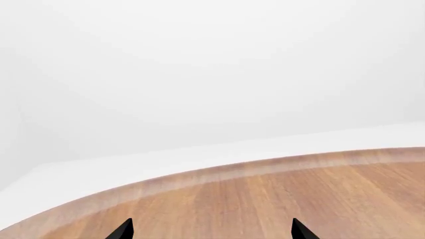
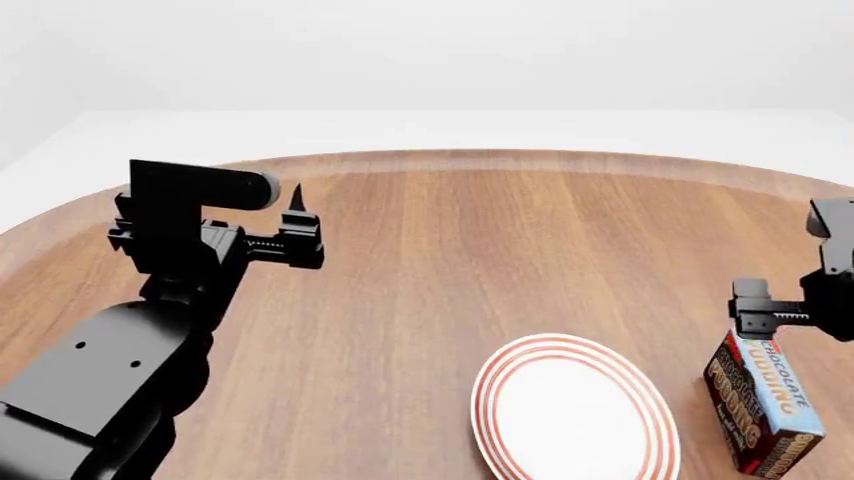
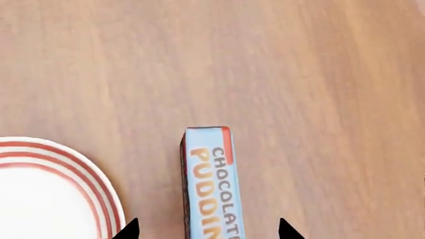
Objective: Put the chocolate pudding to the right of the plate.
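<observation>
The chocolate pudding (image 2: 763, 400), a dark brown carton with a blue and red top, stands on its narrow side on the wooden table, just right of the plate (image 2: 574, 420). The plate is round and white with red rings, and nothing lies on it. My right gripper (image 2: 771, 318) hangs right above the carton's far end. In the right wrist view the carton (image 3: 212, 189) lies between the fingertips of the right gripper (image 3: 207, 230) with a gap on each side, so it is open. The plate's rim (image 3: 99, 189) shows beside it. My left gripper (image 2: 304, 235) is open and empty over the far left of the table.
The round wooden table (image 2: 467, 250) carries only the plate and the carton in view. Its curved far edge (image 1: 219, 172) shows in the left wrist view ahead of the left gripper (image 1: 212, 231). A white floor and wall lie beyond.
</observation>
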### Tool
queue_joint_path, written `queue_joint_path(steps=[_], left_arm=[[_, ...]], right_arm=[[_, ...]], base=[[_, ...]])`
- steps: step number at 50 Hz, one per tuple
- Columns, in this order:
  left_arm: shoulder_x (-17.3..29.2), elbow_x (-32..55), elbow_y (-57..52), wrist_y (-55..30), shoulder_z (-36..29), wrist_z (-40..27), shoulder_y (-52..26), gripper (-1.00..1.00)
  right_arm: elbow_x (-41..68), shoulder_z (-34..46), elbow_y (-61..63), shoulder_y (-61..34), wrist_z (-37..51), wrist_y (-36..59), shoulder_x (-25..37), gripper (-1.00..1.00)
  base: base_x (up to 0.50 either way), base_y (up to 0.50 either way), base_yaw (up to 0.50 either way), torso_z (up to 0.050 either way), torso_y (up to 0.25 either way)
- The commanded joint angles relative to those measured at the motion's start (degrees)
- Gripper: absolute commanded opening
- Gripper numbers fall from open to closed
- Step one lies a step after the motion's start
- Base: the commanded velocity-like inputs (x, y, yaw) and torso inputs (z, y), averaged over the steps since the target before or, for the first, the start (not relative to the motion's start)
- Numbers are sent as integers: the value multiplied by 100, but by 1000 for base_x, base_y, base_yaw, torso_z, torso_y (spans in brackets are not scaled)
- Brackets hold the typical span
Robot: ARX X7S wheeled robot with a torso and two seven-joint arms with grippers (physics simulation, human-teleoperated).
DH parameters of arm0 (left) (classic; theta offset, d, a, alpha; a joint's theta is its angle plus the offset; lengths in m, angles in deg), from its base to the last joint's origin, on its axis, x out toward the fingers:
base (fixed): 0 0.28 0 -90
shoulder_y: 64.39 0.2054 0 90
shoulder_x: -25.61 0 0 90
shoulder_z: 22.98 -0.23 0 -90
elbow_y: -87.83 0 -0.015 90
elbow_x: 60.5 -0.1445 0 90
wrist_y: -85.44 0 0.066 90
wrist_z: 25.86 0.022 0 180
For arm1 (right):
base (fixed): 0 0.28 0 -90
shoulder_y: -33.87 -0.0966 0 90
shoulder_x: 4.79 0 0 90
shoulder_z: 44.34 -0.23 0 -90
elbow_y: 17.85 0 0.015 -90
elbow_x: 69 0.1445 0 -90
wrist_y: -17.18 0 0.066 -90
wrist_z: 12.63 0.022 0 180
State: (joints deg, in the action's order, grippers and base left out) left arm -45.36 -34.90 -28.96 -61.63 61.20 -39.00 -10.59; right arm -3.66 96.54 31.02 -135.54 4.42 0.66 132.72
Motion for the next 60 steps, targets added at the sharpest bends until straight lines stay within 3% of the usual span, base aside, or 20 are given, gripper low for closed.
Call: queue_joint_path(steps=[1, 6, 12, 19, 25, 28, 33, 60], left_arm=[[12, 23, 5, 14, -5, -15, 1, 100], [15, 35, 15, -15, -25, -21, -57, 100], [8, 60, -12, -67, -41, -40, -137, 100], [10, 129, -101, -159, -6, -61, -229, 100], [-5, 188, -231, -302, -19, -108, -362, 100], [-2, 206, -240, -309, 1, -113, -385, 100], [-5, 212, -248, -335, -48, -122, -443, 100], [8, 300, -305, -368, -57, -163, -542, 100]], right_arm=[[308, -257, 588, -217, 259, 221, 175, 100], [853, -759, 1113, -149, 520, 141, 363, 100], [1788, -1373, 2924, 358, 1009, -121, 661, 100], [1581, -2096, 4738, 1543, 1226, -2037, 830, 100], [1530, -2221, 5210, 1822, 1513, -2469, 642, 100], [810, -2154, 5619, 2114, 1604, -2974, 646, 100], [768, -2283, 5784, 2585, 1558, -3491, 544, 100], [486, -2198, 5870, 2859, 1267, -3821, 412, 100]], base=[[0, 0, 0, 0, 0], [0, 0, 0, 0, 0], [0, 0, 0, 0, 0], [0, 0, 0, 0, 0], [0, 0, 0, 0, 0], [0, 0, 0, 0, 0], [0, 0, 0, 0, 0], [0, 0, 0, 0, 0]])
